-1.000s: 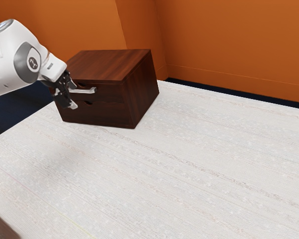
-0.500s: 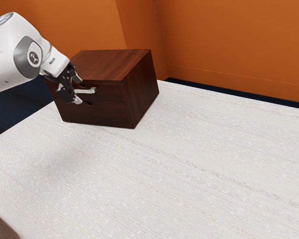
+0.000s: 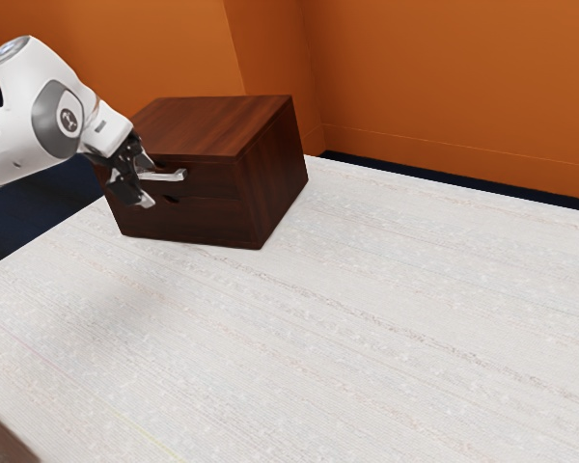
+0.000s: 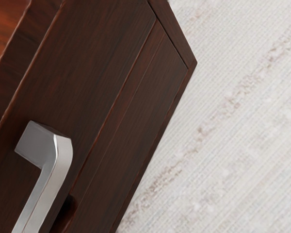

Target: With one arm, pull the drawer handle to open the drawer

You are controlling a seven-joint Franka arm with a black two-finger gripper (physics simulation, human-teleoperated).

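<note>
The gripper [image 3: 135, 178] is hovering at the drawer handle [image 3: 170, 176], its jaws standing apart, one above and one below the end of the bar nearest the arm, not yet clamping it. The handle is sitting on the upper drawer [image 3: 212, 177] of the cabinet [image 3: 222, 125], near the table's [image 3: 367, 318] far edge, toward its corner at the exterior view's left. The fingers should be closing squarely on the bar, then pulling straight out along the drawer's run. A slanted pull is likely to drag the cabinet.
</note>
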